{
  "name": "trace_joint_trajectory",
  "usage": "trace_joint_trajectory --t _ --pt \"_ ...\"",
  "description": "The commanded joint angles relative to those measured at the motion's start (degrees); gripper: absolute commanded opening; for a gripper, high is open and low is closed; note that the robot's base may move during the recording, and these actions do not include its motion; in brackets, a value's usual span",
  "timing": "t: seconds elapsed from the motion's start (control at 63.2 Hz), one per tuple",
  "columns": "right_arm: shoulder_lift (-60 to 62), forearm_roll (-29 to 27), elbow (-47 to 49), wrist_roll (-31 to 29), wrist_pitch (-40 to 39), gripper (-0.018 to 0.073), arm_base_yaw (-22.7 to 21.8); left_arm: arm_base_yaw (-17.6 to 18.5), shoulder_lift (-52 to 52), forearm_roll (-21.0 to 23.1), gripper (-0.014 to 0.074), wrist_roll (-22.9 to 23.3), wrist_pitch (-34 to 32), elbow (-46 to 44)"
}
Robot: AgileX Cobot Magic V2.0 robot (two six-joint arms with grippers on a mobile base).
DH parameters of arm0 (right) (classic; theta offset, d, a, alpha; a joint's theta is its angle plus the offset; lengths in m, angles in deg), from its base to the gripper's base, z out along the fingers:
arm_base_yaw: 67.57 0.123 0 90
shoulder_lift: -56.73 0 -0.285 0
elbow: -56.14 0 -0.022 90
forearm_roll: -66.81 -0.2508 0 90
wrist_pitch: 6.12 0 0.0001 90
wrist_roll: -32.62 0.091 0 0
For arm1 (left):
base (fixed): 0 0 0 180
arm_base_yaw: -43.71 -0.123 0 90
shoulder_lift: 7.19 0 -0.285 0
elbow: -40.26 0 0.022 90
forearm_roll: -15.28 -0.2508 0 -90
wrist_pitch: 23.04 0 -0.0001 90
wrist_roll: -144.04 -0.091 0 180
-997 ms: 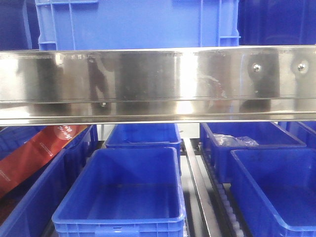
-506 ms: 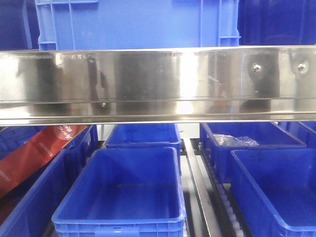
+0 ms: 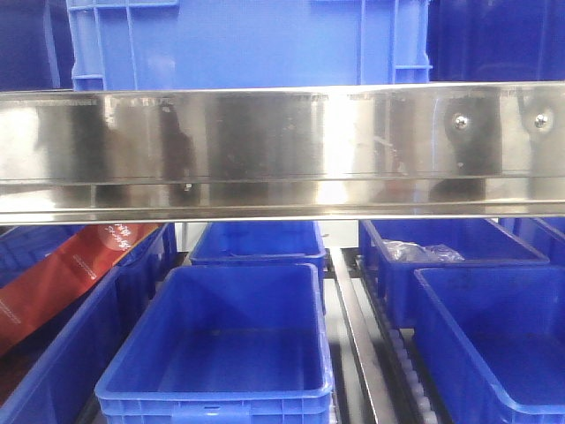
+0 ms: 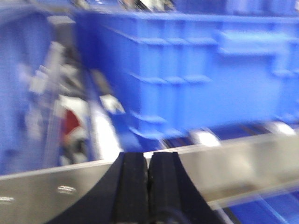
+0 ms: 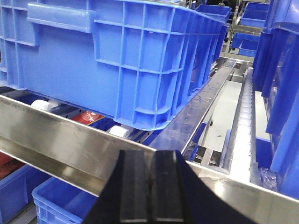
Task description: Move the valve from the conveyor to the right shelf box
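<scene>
Front view has slid a hair sideways in the last second, so the base is probably repositioning. Left gripper (image 4: 148, 186) and right gripper (image 5: 151, 191) both have jaws closed on nothing. No valve anywhere, just blue bins (image 3: 212, 353) and roller conveyor tracks at 6 o'clock.

Shelf rail (image 3: 282, 150): polished stainless metal, mirror-glossy, faint scuffs, two shiny bolt heads near its right end. Upper crate (image 5: 117, 56): moulded blue plastic, ribbed walls, semi-gloss. Lower bins (image 3: 221, 353): smooth blue plastic, glossy floors with soft reflections. Clear crinkled plastic bag (image 3: 419, 252) in the rear right bin. Red glossy printed pack (image 3: 62, 278) at left edge. White plastic rollers (image 5: 243, 116), matt. Right gripper (image 5: 152, 186) and left gripper (image 4: 147, 186): matt black rubbery pads, fine ribbing.
</scene>
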Motion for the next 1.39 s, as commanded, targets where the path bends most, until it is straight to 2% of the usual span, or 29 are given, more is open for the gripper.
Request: trace_joint_trajectory --t 0.0,0.142,0.221,0.285,0.411,0.554,0.775,1.376 --pt "0.4 0.4 -0.2 -0.2 -1.4 -0.0155 0.1 -4.1 -3.4 0.8 -0.0111 -1.1 -3.3 2.6" --pt "0.4 0.4 -0.2 -0.2 -1.4 -0.0155 0.1 -11.6 -10.1 0.8 -0.0111 -1.1 -3.5 8.7" --pt "0.4 0.4 -0.2 -0.2 -1.4 -0.0155 0.1 -14.3 -14.1 0.6 -0.0111 -1.1 -3.6 12.5" --pt "0.4 0.4 -0.2 -0.2 -1.4 -0.0155 0.1 -15.0 -17.2 0.6 -0.0111 -1.1 -3.9 16.1" --pt "0.4 0.4 -0.2 -0.2 -1.4 -0.0155 0.1 -15.1 -22.3 0.6 -0.0111 -1.1 -5.9 21.5" --pt "0.4 0.4 -0.2 -0.2 -1.5 -0.0155 0.1 -15.1 -22.3 0.5 -0.0111 -1.1 -4.2 21.5" --pt "0.4 0.4 -0.2 -0.2 -1.5 -0.0155 0.1 -15.1 -22.3 0.5 -0.0111 -1.1 -6.2 21.5" --pt "0.4 0.4 -0.2 -0.2 -1.5 -0.0155 0.1 -15.1 -22.3 0.5 -0.0111 -1.1 -6.2 21.5"
